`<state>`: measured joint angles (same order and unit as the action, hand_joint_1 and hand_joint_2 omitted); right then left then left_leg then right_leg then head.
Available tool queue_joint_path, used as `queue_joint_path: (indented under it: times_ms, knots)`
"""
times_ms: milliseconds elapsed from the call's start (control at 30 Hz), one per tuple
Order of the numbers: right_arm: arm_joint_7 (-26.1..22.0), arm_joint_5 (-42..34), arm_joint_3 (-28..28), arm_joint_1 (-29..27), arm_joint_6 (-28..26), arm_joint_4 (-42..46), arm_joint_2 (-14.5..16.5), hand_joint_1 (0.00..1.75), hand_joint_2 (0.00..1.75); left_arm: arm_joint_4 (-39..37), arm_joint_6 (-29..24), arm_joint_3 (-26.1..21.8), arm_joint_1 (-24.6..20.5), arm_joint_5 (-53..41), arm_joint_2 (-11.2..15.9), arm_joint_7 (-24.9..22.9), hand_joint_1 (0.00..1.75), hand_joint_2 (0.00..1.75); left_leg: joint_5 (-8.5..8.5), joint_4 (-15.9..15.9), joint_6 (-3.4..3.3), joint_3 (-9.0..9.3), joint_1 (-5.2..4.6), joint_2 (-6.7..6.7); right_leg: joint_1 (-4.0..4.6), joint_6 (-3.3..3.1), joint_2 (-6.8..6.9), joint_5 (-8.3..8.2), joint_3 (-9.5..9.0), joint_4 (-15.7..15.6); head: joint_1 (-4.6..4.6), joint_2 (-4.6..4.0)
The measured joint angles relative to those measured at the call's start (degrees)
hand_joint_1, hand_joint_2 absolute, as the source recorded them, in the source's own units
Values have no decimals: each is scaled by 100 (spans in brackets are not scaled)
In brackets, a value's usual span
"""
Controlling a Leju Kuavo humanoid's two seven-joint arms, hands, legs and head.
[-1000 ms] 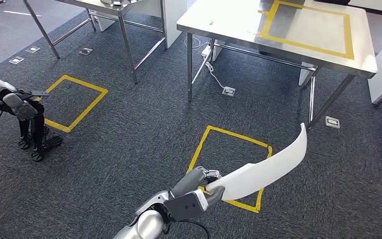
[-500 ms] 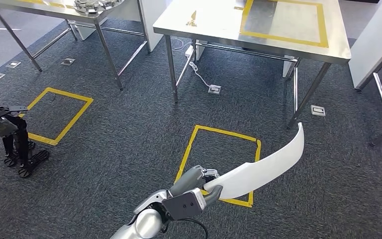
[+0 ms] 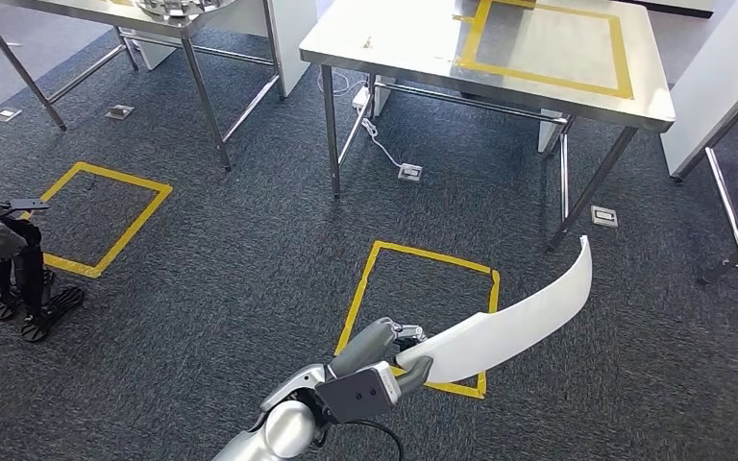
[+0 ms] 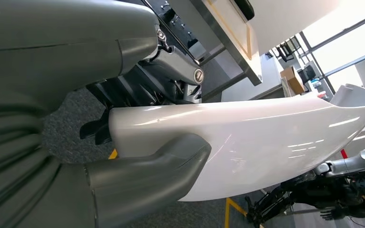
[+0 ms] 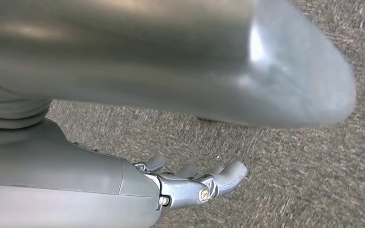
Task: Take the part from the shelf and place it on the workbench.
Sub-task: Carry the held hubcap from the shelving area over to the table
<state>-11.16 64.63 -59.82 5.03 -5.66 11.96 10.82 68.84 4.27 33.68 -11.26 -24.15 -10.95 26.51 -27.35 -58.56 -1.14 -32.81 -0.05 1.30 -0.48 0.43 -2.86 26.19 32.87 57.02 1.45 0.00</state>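
Left hand [image 3: 394,351] has the white curved part [image 3: 524,322] clamped by one end, so the rest sticks out past the fingers, up over the carpet [image 3: 221,259]. The workbench [image 3: 394,43] is well ahead. Right hand [image 5: 195,183] hangs with nothing in it, fingers loosely apart.

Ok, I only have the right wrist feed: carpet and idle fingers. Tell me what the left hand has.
Observer: The left hand grips a long, curved white part by one end, with the far tip raised.
Operator: Now give me the workbench.
Observer: A steel workbench stands ahead, with a yellow tape rectangle on its top. It is beyond a yellow floor square.
Operator: Describe the grip up close.
Observer: In the left wrist view the thumb lies across the part's glossy face.
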Motion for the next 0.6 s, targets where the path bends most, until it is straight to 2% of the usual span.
queue_joint_path:
  times_ms: [67, 100, 167, 267, 300, 367, 433, 467, 500, 533, 567, 600]
  knots:
    - [14, -7, 0, -1, 0, 0, 0, 0, 0, -5, 5, 0, 0, 0, 0, 1, 175, 175, -1, -7, -5, -4, -6, -1, -12, 110, 0, -4, -7, -16, 2, 0]
    - [23, -14, 0, -1, 0, 0, 1, 0, 0, -10, 10, 0, -1, 1, 0, 1, 175, 175, -2, -9, -6, -5, -8, -1, -15, 137, 0, -4, -6, -18, 1, 0]
    - [33, -25, -1, -1, 0, 0, 3, 0, 0, -26, 48, 0, -2, 20, 0, -2, 175, 175, -3, -9, -6, -5, -9, -1, -15, 150, 1, -5, -6, -17, 0, 0]
    - [31, -21, -2, -10, 0, -5, 13, 0, 0, -57, 172, 0, -7, 98, -7, -15, 175, 175, -78, 69, -132, 53, -2, -11, -22, 230, 27, -98, 28, 156, 2, 0]
    - [25, -15, -2, -8, 1, -7, 15, 0, 0, -61, 206, 1, -13, 118, -14, -20, 175, 175, -101, 111, -184, 100, 10, -23, -23, 250, 65, -80, 82, 295, 13, 0]
    - [15, -4, -2, 11, 5, -7, 15, 0, 0, -59, 240, 2, -33, 130, -31, -25, 175, 175, -102, 157, -203, 180, 36, -64, -36, 233, 150, 181, 350, 767, 42, 0]
    - [11, 0, -2, 11, 10, -7, 15, 0, 0, -63, 248, 4, -38, 125, -42, -27, 175, 175, -131, 157, -160, 207, 56, -107, -80, 248, 178, 489, 772, 1432, 58, 0]
    - [10, -1, -3, -2, 11, -7, 15, 0, 0, -71, 249, 4, -33, 122, -44, -27, 175, 175, -156, 153, -118, 225, 76, -123, -117, 284, 185, 534, 918, 1627, 58, 0]
    - [10, -1, -3, -18, 13, -7, 15, 0, 0, -79, 250, 4, -28, 120, -44, -28, 175, 175, -186, 147, -66, 252, 108, -134, -162, 337, 194, 462, 960, 1621, 58, 0]
    - [10, -2, -4, -33, 15, -7, 15, 0, 0, -88, 250, 4, -25, 120, -44, -28, 175, 175, -224, 136, -3, 287, 150, -141, -216, 406, 210, 281, 888, 1397, 59, 0]
    - [9, -2, -4, -44, 15, -7, 15, 0, 0, -96, 250, 4, -24, 120, -44, -28, 175, 175, -274, 113, 71, 326, 195, -146, -283, 485, 237, 51, 731, 1020, 61, 0]
    - [9, -2, -4, -57, 15, -15, 30, 0, 0, -103, 250, 4, -24, 120, -42, -28, 175, 175, -331, 79, 157, 358, 224, -151, -330, 565, 253, -95, 588, 678, 78, 0]
